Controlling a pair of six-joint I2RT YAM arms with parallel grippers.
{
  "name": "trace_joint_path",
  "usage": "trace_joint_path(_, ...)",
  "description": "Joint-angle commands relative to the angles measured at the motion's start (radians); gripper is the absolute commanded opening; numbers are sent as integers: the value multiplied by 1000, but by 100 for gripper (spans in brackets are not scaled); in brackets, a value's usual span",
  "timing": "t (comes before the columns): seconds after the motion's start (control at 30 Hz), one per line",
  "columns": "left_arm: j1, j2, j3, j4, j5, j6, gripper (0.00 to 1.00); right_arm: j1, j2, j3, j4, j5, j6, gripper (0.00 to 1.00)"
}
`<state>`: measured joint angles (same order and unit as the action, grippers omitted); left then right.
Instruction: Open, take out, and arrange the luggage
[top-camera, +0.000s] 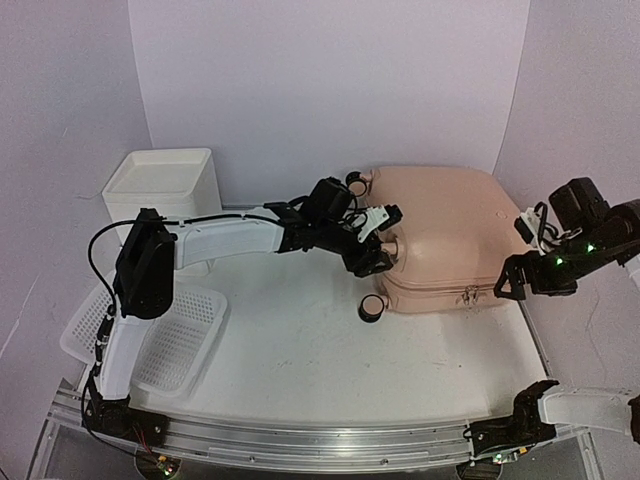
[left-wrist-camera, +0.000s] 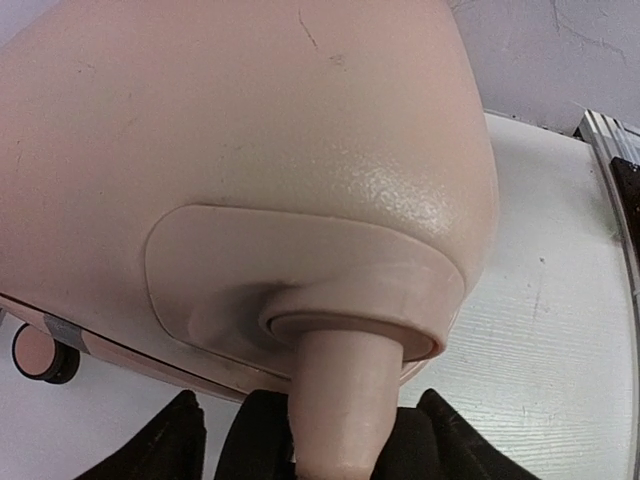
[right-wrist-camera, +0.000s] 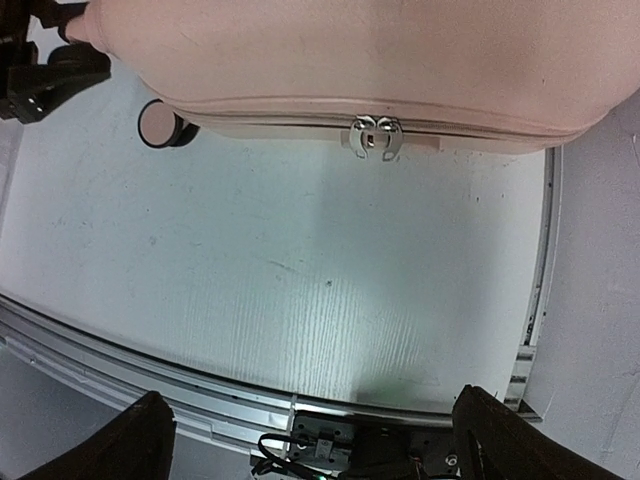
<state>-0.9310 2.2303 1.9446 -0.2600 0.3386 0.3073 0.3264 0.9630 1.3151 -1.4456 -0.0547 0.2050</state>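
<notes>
Two arms on this one. Nearest the bases, well left of the luggage, a white mesh basket sits on the table. Off the luggage's near right corner hangs the right gripper. It's clear of the shell, jaws spread wide with nothing between them. Its camera looks at the luggage's near edge, where the zipper pulls sit together about midway along, and the zipper looks done up as far as I can see. A black-and-cream wheel pokes out at the luggage's near left corner. The luggage itself lies flat on the far right of the table, pale pink shell up, lid shut. At the luggage's left end is the left gripper, with its fingers either side of a pink caster stem. Honestly can't tell if they're pinching it or just straddling it. Farthest back, well left of the luggage, stands a white drawer unit.
</notes>
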Motion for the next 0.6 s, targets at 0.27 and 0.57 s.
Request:
trace_joint_path(0.27, 24, -143, -124, 32, -81, -83, 40, 5, 0, -144, 76, 29, -25, 98)
trace_joint_path(0.57, 133, -317, -292, 13, 21, -251, 17, 4, -34, -358, 398, -111, 34, 98)
